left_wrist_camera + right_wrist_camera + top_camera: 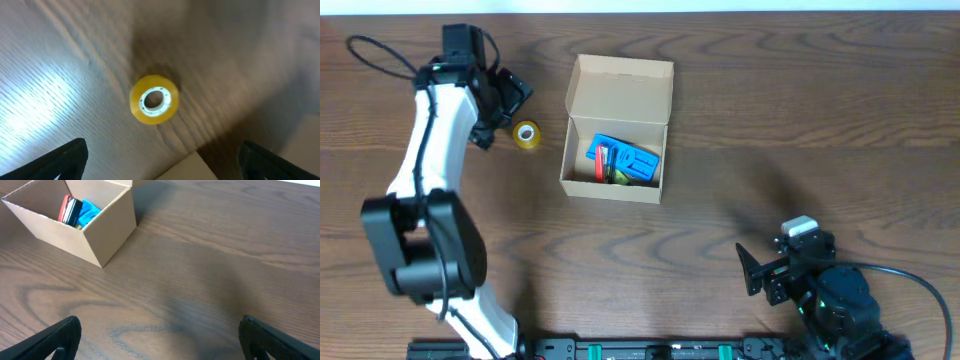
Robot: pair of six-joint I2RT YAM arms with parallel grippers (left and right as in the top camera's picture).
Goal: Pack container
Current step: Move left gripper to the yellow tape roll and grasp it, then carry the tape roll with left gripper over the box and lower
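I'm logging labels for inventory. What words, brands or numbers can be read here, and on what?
No text can be read.
cardboard box: unmarked.
yellow tape roll: no print visible.
blue and red items in the box: too small to tell.

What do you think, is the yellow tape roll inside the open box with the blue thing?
No. The yellow tape roll lies on the table beside the open box, not inside; the blue thing is inside. The overhead view shows it.
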